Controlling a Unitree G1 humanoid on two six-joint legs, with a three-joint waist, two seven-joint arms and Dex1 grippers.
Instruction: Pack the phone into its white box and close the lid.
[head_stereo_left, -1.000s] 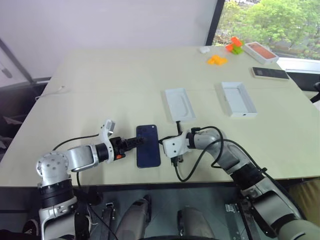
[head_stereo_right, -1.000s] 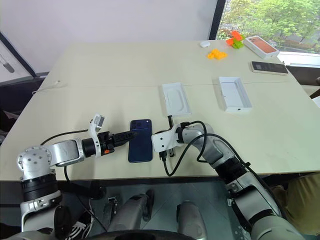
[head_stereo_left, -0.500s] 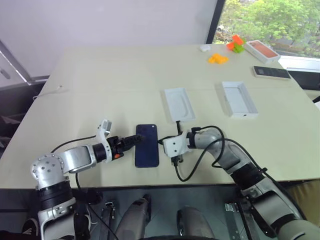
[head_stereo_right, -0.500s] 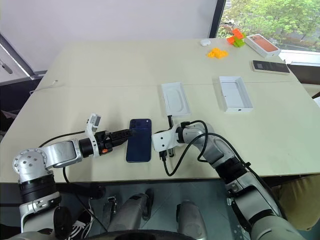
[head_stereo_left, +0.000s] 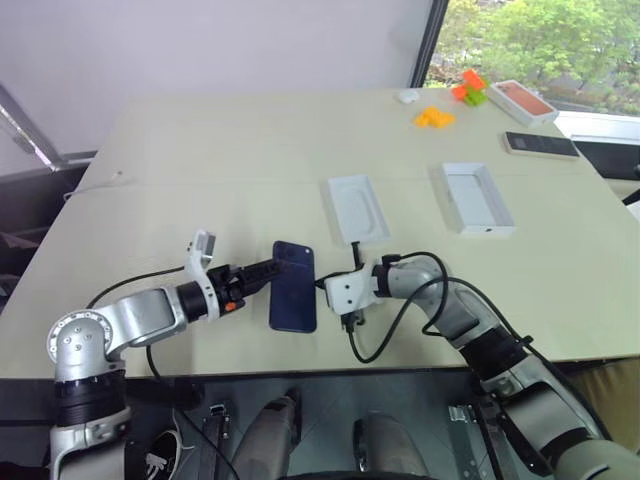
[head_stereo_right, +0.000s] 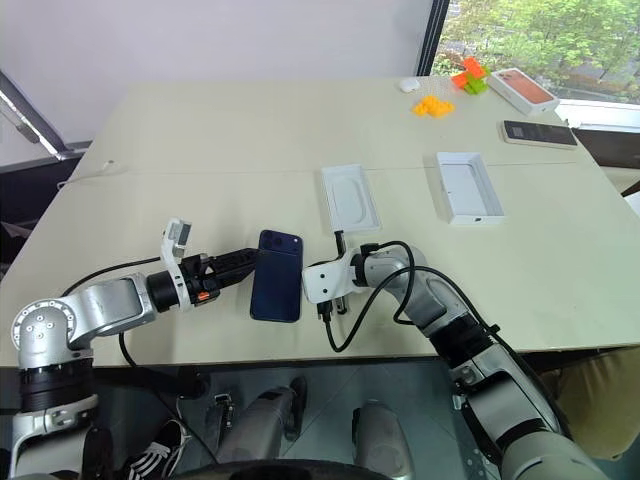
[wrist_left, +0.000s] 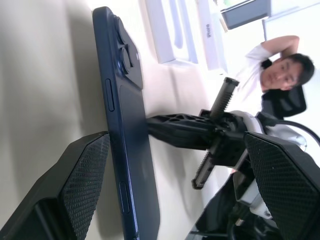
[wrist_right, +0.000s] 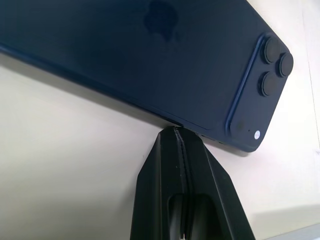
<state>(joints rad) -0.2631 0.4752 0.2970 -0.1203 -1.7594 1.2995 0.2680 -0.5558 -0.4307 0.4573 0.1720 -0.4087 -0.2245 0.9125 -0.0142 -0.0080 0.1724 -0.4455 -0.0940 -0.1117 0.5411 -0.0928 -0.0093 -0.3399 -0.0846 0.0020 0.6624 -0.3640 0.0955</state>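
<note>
Phone (head_stereo_left: 293, 285) tilted on table (head_stereo_left: 200, 160), L gripper (head_stereo_left: 272, 270) wide apart astride it, R gripper (wrist_right: 177, 137) fully together at its edge.

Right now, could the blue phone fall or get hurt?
Maybe. The phone is tipped up on one long edge, with the open left gripper around it but not squeezing, so it could flop back flat. The shut right gripper presses its thin edge and might slip under or scratch it.

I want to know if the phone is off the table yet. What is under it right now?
The phone is tilted, its left edge raised over bare table and shadow. The shut right gripper presses its right edge. Whether that edge rests on the table is hidden.
</note>
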